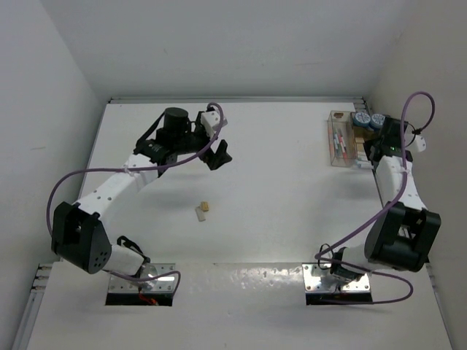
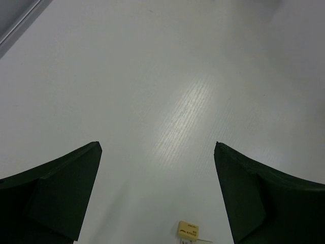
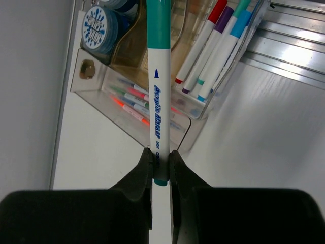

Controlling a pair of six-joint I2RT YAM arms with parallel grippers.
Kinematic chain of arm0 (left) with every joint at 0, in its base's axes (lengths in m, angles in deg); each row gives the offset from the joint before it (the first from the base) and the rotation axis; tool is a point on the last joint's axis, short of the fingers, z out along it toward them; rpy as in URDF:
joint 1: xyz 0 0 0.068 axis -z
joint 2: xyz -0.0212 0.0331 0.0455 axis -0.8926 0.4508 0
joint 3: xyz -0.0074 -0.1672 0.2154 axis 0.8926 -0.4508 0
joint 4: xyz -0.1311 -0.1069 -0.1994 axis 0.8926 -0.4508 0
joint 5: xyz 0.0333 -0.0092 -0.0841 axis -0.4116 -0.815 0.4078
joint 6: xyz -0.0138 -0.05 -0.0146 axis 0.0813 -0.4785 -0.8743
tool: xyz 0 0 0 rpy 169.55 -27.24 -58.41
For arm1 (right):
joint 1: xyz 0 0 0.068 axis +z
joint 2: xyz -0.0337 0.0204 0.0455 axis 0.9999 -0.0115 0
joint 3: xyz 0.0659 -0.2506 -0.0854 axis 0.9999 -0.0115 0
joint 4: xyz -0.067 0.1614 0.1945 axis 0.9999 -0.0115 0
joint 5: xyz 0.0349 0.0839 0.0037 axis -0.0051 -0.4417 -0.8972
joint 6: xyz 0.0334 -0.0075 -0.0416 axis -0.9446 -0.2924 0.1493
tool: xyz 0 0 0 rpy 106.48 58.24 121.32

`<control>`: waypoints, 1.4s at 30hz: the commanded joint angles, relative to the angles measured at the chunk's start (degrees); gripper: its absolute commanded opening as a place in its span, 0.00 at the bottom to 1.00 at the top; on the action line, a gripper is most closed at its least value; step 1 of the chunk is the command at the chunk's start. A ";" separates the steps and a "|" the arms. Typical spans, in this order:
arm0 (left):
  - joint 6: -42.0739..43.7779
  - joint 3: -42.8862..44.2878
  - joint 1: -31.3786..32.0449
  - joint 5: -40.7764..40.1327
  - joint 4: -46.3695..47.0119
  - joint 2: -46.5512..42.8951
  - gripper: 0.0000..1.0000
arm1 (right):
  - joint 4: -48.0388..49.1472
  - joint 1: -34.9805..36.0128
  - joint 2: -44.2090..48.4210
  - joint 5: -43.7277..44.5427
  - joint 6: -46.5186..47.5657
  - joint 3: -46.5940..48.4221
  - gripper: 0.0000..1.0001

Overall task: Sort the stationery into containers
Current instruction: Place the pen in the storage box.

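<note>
Underneath all: white table [image 1: 292, 189], white walls around. Landmark for places: clear pen box [image 1: 339, 146], far right in the top view.

Well left of the clear pen box: left arm [image 1: 109, 193], stretched up-table, purple cable [image 1: 62, 189] looped along it. At its tip, left gripper [image 1: 217, 156], well apart from the clear pen box, hanging over bare table. Fingers [image 2: 61, 188] spread wide, nothing between them.

Just right of the clear pen box: right arm [image 1: 398, 189], another purple loop arcing over it. At the near right end of the clear pen box, right gripper [image 1: 373, 152]. In the wrist view [image 3: 160, 155], fingers pinched tight on the lower end of a teal-capped marker [image 3: 158, 76]. White barrel, blue lettering, cap end pointing out over the box.

Well below the clear pen box, at the near edge: two metal base plates [image 1: 142, 286].

Joined to the right side of the clear pen box: tan box [image 1: 360, 137].

Inside a clear compartment: bundle of markers [image 3: 218, 46] with red, purple, teal and blue caps. More pens visible through a clear wall; cannot tell which compartment.

Just beyond the far end of the tan box, up-right of the clear pen box: two blue rolls [image 1: 361, 118]. Inside or beside, cannot tell.

Well left of the clear pen box, mid-table: tan block [image 1: 206, 207] and white block [image 1: 199, 214], just beside each other. Tan one also at the bottom edge of the left wrist view.
</note>
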 commanded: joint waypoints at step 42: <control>-1.08 -1.89 -5.02 2.43 -2.54 -6.04 1.00 | 4.05 -3.22 -19.95 -6.04 -2.63 12.05 0.44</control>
